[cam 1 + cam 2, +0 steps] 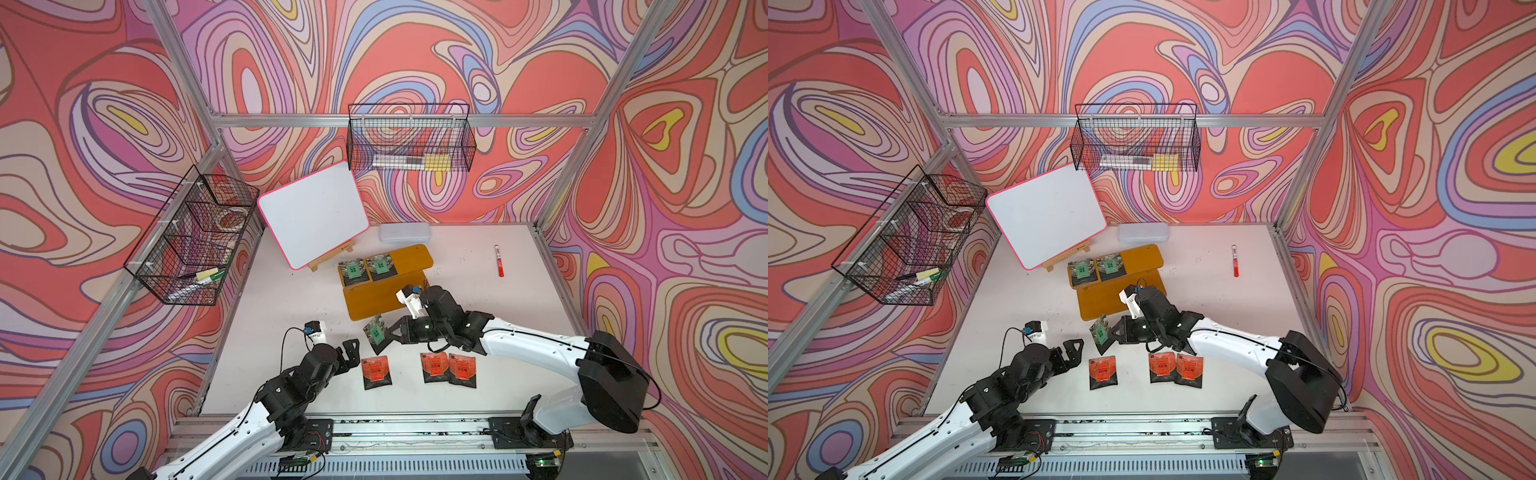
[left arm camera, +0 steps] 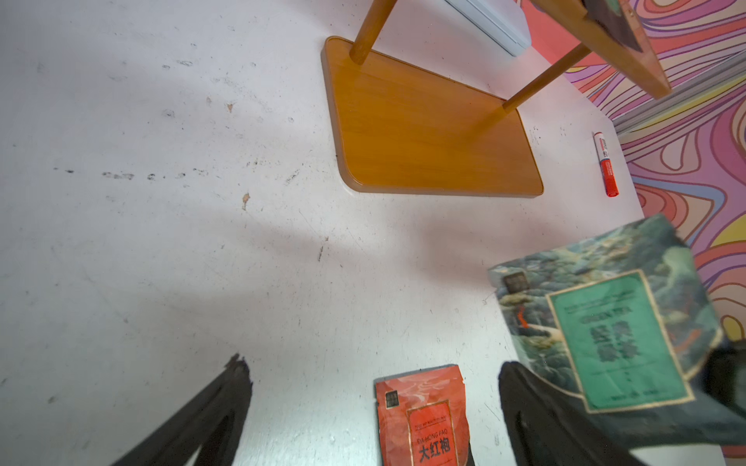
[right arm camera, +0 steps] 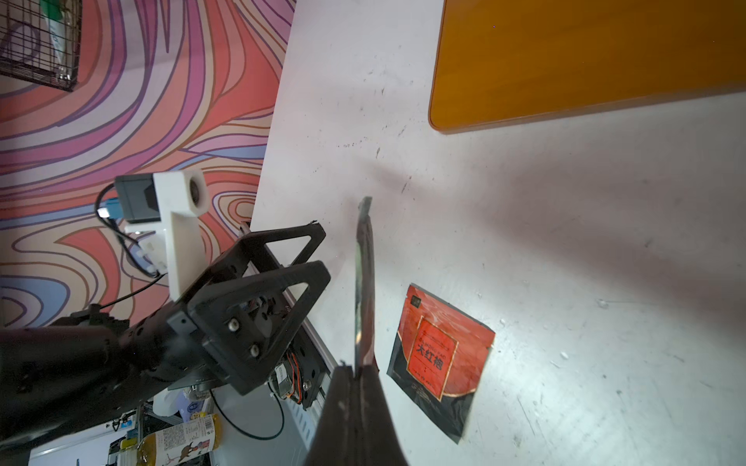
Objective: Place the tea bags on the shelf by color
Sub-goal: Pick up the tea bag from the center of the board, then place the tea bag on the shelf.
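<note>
**Green tea bag gripped near the shelf**

A green tea bag (image 1: 375, 332) is clamped by its edge in the right pincer (image 1: 390, 332) and held above the worktop (image 1: 291, 307), at 6 o'clock of the shelf (image 1: 411, 257). The left pincer (image 1: 352, 352) is spread wide and empty at 8 o'clock of that bag. Two more green tea bags (image 1: 353, 270) (image 1: 380, 266) are set side by side on the upper tier. Three orange-red tea bags (image 1: 376, 372) (image 1: 434, 368) (image 1: 462, 370) are laid flat on the worktop at 6 o'clock.

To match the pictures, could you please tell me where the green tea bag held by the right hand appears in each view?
Both top views: green tea bag, centre, tilted, by the lower shelf board's near edge.
Left wrist: large, close, label facing the camera.
Right wrist: thin edge-on strip rising from the right hand.
Shared landmark: the lower shelf board.
</note>
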Motion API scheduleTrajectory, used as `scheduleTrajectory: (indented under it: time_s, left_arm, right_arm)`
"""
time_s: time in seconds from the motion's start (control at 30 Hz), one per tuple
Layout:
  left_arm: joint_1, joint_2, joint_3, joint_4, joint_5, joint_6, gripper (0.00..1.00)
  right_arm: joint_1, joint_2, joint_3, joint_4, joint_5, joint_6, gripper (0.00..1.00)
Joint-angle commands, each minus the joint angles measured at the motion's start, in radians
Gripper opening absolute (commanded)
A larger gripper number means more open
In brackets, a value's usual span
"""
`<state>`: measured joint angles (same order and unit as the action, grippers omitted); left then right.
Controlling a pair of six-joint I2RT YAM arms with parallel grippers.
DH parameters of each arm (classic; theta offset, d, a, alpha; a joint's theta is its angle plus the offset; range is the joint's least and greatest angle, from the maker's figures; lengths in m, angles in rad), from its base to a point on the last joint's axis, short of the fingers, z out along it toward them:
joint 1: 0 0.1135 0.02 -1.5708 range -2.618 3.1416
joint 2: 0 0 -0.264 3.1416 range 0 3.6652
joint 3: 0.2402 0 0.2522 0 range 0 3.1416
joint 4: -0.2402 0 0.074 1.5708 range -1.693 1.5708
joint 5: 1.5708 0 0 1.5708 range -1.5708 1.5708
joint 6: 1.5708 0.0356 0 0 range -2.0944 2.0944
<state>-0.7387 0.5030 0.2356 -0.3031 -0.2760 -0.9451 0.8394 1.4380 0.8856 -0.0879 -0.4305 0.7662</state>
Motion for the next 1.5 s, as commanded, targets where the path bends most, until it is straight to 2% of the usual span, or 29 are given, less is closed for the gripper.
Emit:
scheduleTrajectory:
  time_s: [0.0, 0.27, 0.53, 0.83, 1.07, 1.47]
  left_arm:
    - [0.007, -0.002, 0.031, 0.0, -0.003, 0.042, 0.99]
    - [0.007, 0.005, 0.033, 0.071, 0.054, 0.101, 0.99]
    - [0.007, 0.015, 0.04, 0.152, 0.138, 0.187, 0.99]
    - [0.007, 0.034, 0.047, 0.182, 0.162, 0.218, 0.99]
    - [0.007, 0.053, 0.039, 0.209, 0.17, 0.215, 0.99]
    - [0.007, 0.053, 0.018, 0.228, 0.169, 0.207, 0.99]
  right_arm:
    - [-0.039, -0.076, 0.027, -0.098, 0.0, -0.064, 0.0]
    - [-0.196, -0.22, 0.053, -0.215, -0.067, -0.122, 0.0]
    - [-0.336, -0.235, 0.135, -0.32, -0.129, -0.207, 0.0]
    - [-0.468, -0.115, 0.232, -0.299, -0.264, -0.244, 0.0]
    - [-0.549, 0.021, 0.308, -0.249, -0.356, -0.223, 0.0]
    - [-0.585, 0.225, 0.446, -0.179, -0.418, -0.153, 0.0]
